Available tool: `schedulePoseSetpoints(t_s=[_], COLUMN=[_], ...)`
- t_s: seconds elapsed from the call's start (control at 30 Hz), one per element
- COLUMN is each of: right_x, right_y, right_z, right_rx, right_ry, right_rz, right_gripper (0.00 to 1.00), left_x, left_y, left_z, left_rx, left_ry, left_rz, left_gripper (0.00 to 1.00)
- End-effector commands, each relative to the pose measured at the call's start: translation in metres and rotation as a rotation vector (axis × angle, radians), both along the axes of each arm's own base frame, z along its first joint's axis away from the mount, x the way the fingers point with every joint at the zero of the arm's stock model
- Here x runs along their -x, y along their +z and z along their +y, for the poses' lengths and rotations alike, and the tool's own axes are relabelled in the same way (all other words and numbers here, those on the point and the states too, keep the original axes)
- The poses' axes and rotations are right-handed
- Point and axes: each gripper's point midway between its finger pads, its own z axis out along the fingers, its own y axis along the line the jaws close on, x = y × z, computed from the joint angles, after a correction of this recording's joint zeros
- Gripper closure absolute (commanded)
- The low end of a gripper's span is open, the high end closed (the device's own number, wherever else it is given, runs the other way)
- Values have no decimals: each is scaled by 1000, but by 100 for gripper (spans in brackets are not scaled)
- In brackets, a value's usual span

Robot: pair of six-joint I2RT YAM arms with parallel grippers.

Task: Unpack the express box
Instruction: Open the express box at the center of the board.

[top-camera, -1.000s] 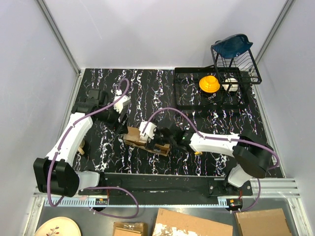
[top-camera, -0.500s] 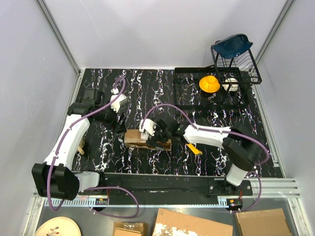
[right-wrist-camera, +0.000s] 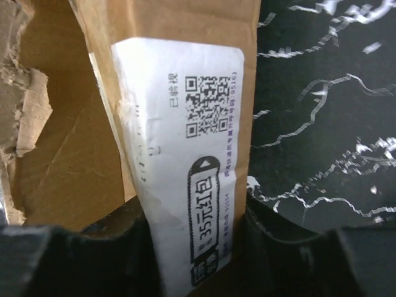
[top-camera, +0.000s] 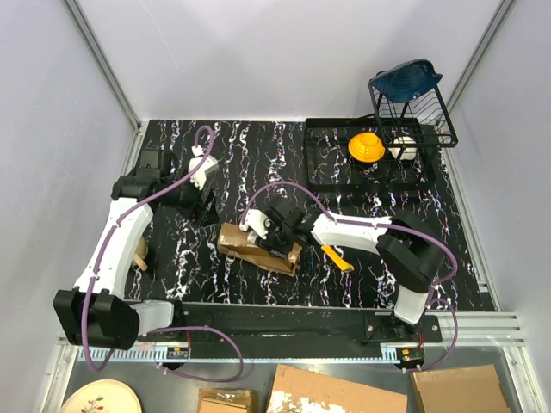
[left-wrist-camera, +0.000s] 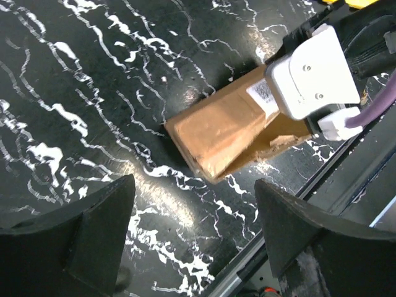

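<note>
Lying between right fingers (right-wrist-camera: pixel 286 255), touching both: express box (right-wrist-camera: pixel 185 124).

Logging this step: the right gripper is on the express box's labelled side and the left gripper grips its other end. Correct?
No. The left gripper is open and clear of the express box, as the left wrist view shows. The right gripper is on its labelled side.

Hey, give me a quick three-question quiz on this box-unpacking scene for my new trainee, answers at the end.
1. True or false: the left gripper holds the express box.
2. What lies right of the box in the top view? A utility knife, B spoon, C scissors.
3. Fill in: the right gripper pinches the box wall bearing the white ____.
Key: 1 false; 2 A; 3 label.
</note>
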Motion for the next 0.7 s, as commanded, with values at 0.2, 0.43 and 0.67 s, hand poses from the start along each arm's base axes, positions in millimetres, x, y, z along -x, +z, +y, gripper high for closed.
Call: schedulePoseSetpoints(t_s=[0.2, 0.43, 0.67], right_x=[-55, -83, -103], right_y=[87, 137, 193], right_z=[21, 22, 17], right_rx=[-220, -323, -478], right_ry=[-358, -511, -813], right_rz=[-444, -700, -693], right_gripper=[59, 56, 47], left_x=[-60, -32, -22], left_y=[158, 195, 167], left_z=[15, -17, -22], left_rx=[21, 201, 244], left_ry=[229, 116, 113], left_rz=[-307, -263, -264], left_gripper=[1, 1, 1])
